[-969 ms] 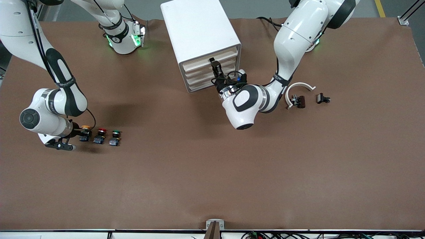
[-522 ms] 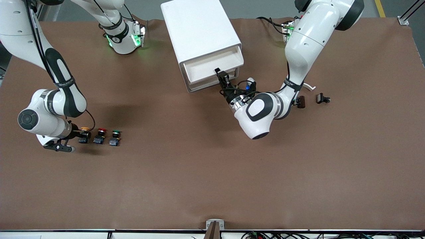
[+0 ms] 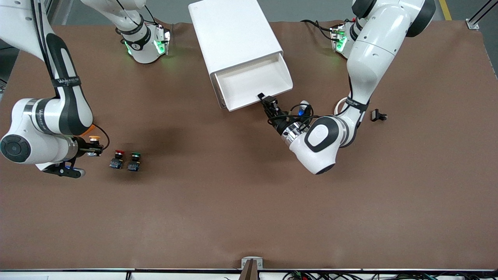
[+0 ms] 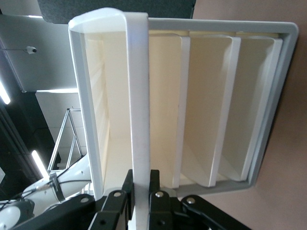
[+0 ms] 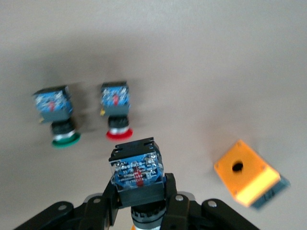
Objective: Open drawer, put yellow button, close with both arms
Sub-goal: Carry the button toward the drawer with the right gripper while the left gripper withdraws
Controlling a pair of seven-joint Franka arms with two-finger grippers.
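I see the brown worktop carrying the white cabinet, red-capped button beside green-capped button, an orange box, and a black clip.

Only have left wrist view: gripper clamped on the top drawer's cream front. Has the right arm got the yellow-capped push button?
Observer: Yes. The right gripper is shut on the yellow-capped push button, held over the brown table toward the right arm's end.
Operator: Where are the other buttons?
Observer: The red-capped button and green-capped button stand side by side on the table, apart from the gripper.
Operator: Drawer room?
Observer: The shallow white drawer juts from the white cabinet, its tray floor exposed from above; the left gripper holds its front edge.
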